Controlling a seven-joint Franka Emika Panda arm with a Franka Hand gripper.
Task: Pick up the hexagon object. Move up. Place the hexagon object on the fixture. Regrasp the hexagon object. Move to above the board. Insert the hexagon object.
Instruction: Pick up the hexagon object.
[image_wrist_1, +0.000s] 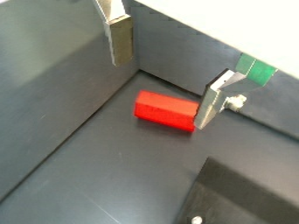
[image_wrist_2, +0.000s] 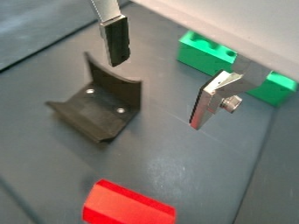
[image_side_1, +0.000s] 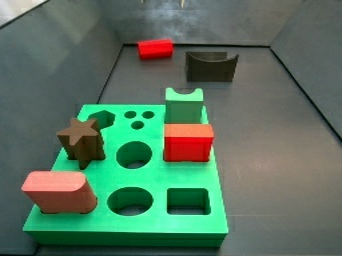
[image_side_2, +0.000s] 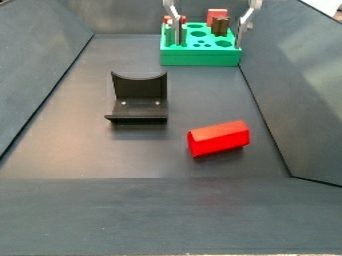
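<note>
While pincer (image_wrist_1: 163, 79) gapes, hexagon object (image_wrist_1: 165, 110) below — unheld

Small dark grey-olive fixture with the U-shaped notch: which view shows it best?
A side view: the small dark grey-olive fixture is whole, near and unobstructed, its notch facing the camera. The far side view shows it small. A wrist view shows it beneath the open end effector; the remaining wrist view shows only part of it.

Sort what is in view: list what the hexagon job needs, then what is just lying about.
Needed: hexagon object lying on the floor; fixture; board; the claw, open above the hexagon object.

Lying about, all on the board: red cube, brown star, pink block, green notched block.
</note>
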